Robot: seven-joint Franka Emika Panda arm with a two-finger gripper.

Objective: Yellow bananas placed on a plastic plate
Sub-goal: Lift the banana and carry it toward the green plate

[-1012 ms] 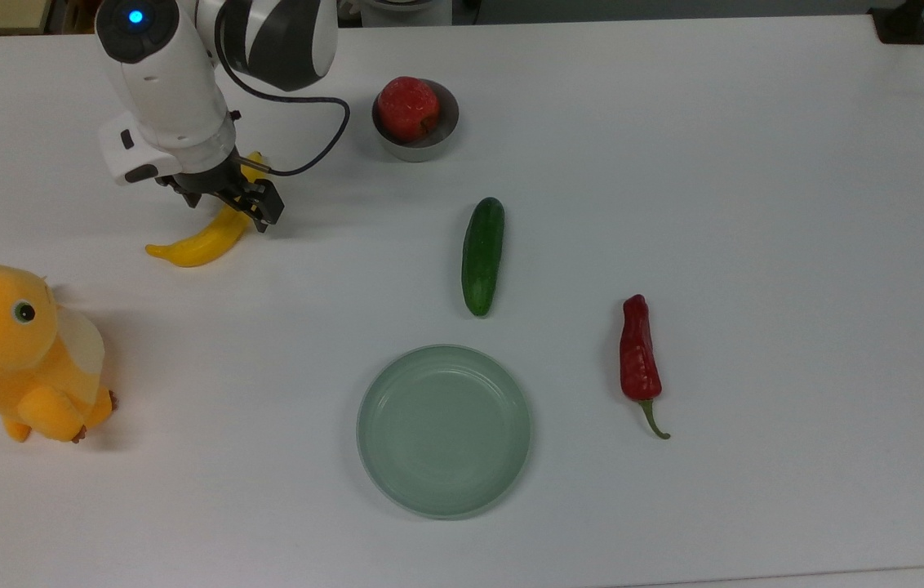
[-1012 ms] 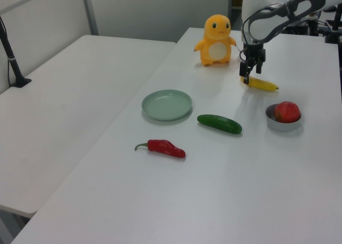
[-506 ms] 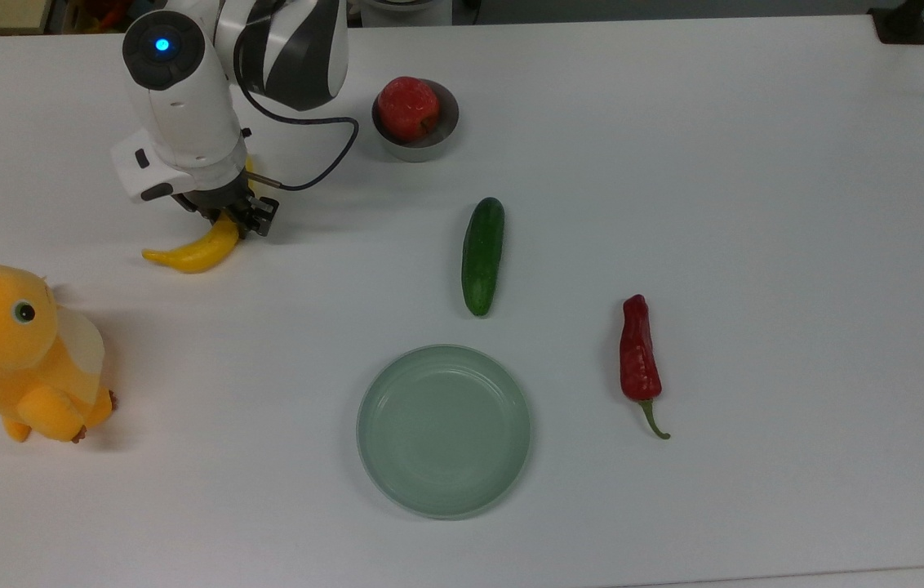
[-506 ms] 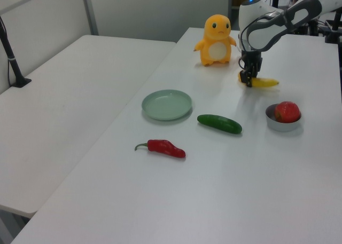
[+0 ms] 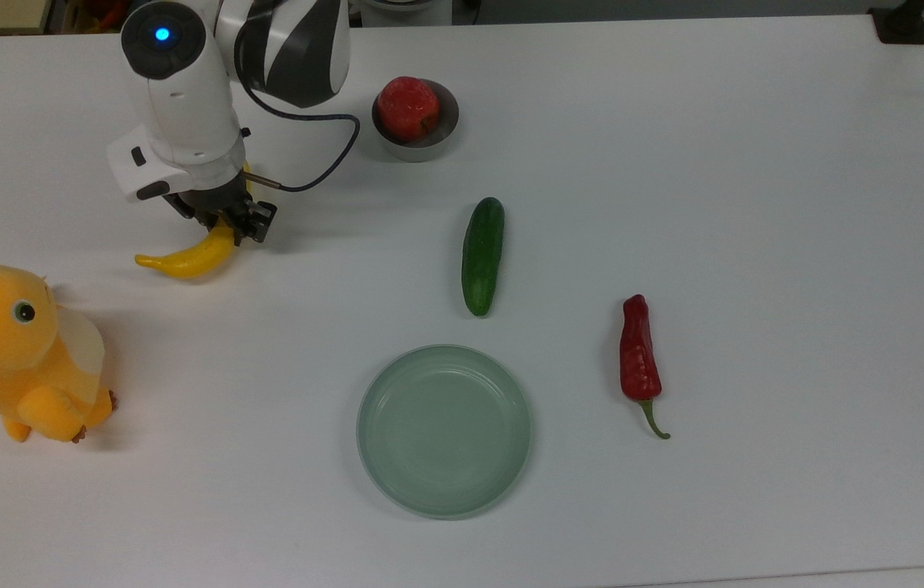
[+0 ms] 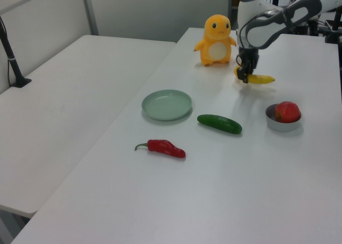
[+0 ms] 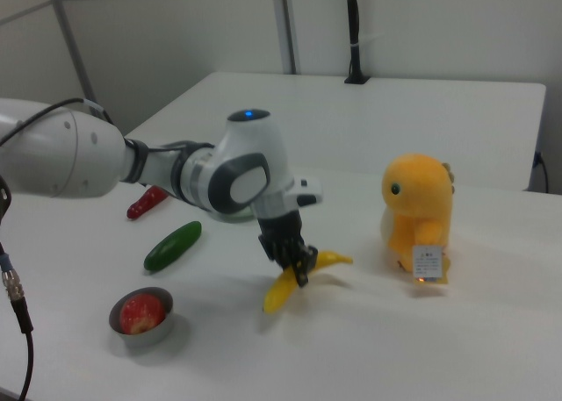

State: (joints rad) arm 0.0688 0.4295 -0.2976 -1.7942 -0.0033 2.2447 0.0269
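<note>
**Already gripped: banana held mid-length, plate waiting bare**

Evidently the gripper (image 5: 227,222) has closed on the yellow banana (image 5: 184,257) near its middle, which looks a sensible place to take a long curved fruit, since the weight hangs roughly even on both sides of the fingers; in the right view the banana (image 7: 294,281) tilts, one end pointing down toward the table (image 5: 756,204) and the other slanting up toward the yellow-orange plush toy (image 7: 420,215), and a shadow beneath it suggests it is clear of the surface, though whether the lower tip touches I cannot tell.

The arm reaches down from the top view's upper left, its wrist near vertical, the fingers pointing straight at the table; in the left view the gripper (image 6: 243,76) hangs just beside the plush toy (image 6: 216,40), with the banana (image 6: 257,79) jutting toward the left view's right.

The plastic plate (image 5: 444,430) lies well apart, near the lower middle of the top view, and holds nothing; above it in that view rests a cucumber (image 5: 482,255), so the carry can probably pass straight from the banana's side to the plate without crossing it; the red pepper (image 5: 639,359) and the small metal bowl (image 5: 421,135) with a red fruit (image 5: 407,106) stand off the likely path.
</note>
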